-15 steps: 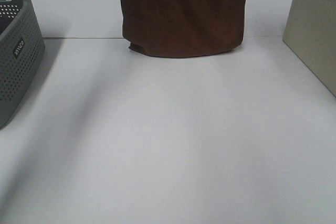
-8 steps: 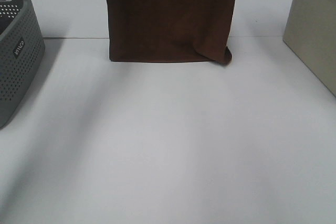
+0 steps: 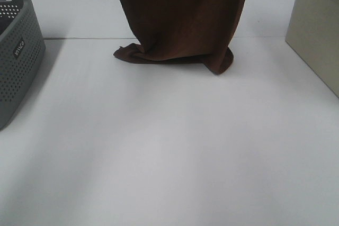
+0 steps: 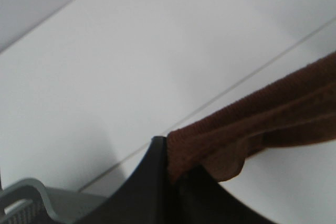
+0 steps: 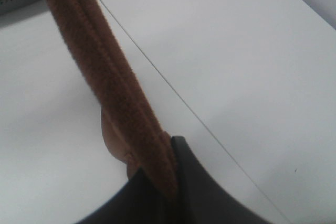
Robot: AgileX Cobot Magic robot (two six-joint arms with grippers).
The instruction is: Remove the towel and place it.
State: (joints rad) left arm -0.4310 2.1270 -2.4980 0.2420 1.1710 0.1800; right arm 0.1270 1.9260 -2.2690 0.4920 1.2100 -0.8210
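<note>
While your left gripper [image 4: 170, 170] and right gripper [image 5: 167, 167] each pinch a top corner of the towel [image 3: 183, 19], both clamped tight on its fuzzy edge, the cloth hangs like a brown curtain well to the right of the basket [image 3: 18, 51], its lower hem crumpling on the table [image 3: 169, 157]. Held by two corners, it hangs spread, likely so you can lay it flat, clear of the basket, rather than bunched.

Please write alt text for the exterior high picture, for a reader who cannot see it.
A dark brown towel hangs from above the frame, its lower edge crumpled on the white table. A grey perforated basket stands at the left edge, a beige box at the right.
</note>
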